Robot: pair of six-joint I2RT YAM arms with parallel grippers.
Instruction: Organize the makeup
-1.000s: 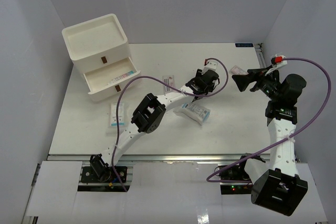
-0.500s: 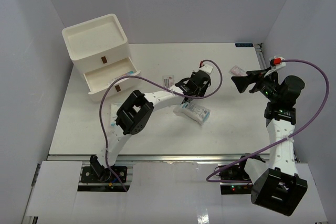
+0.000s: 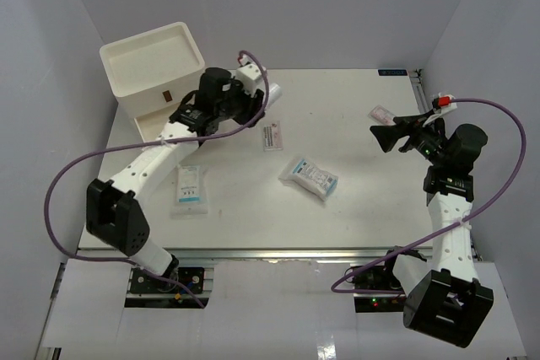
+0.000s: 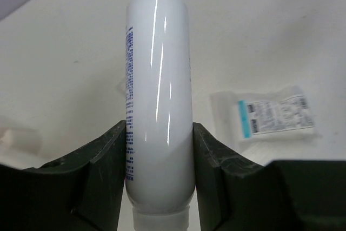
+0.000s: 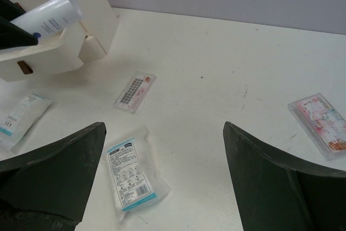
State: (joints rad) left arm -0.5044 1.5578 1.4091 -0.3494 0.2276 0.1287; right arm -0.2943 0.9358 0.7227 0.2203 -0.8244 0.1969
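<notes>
One surface point(image 3: 354, 208): white, carrying all the loose makeup.
One drawer box point(image 3: 152, 61): white, at the far left corner, with an open tray on top and a brown pull on a drawer front.
Two arms: the left one reached across to the drawer box; the right one stood at the right edge.
Two claws: the left claw point(image 4: 159, 133) was partly closed, its jaws pressed against both sides of the tube. The right claw point(image 3: 388, 135) was spread wide with nothing in it, hanging above the surface.
Two sachet packs: flat and white with a blue band and small print. One sachet point(image 3: 309, 177) lay tilted near the middle of the surface; the other sachet point(image 3: 190, 187) lay on the left, in front of the drawer box.
One tube point(image 4: 159, 52): glossy white, round-bodied, with blue print down one side. It was held off the surface in the left claw, close by the drawer box's front.
Two flat packets: small. One packet point(image 3: 272, 135) showed rows of dark print with a pinkish edge and lay between the drawer box and the middle sachet. The pink packet point(image 5: 319, 123) lay at the far right, near the right claw.
</notes>
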